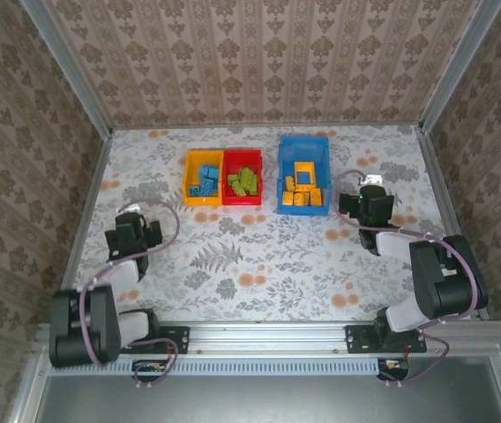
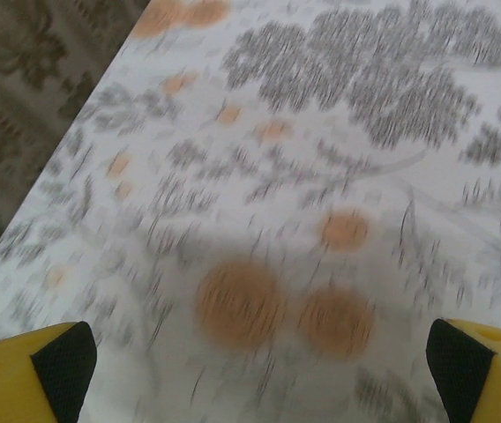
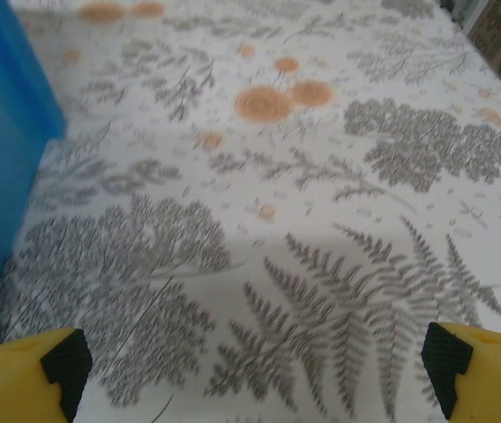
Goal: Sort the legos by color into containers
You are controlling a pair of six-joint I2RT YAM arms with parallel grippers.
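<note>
Three containers stand in a row at the back of the table. The yellow-orange bin [image 1: 191, 172] holds blue legos [image 1: 206, 181]. Beside it, the red bin [image 1: 256, 170] holds lime green legos [image 1: 243, 182]. The larger blue bin [image 1: 287, 152] holds orange-yellow legos [image 1: 303, 188]; its side wall [image 3: 3, 159] fills the left of the right wrist view. My left gripper [image 1: 133, 231] is at the left of the table, open, over bare cloth [image 2: 259, 370]. My right gripper [image 1: 372, 204] sits just right of the blue bin, open and empty [image 3: 255, 370].
The table wears a floral cloth [image 1: 259, 256] with grey ferns and orange spots. Patterned walls close it in at the back and both sides. A metal rail [image 1: 268, 335] with the arm bases runs along the near edge.
</note>
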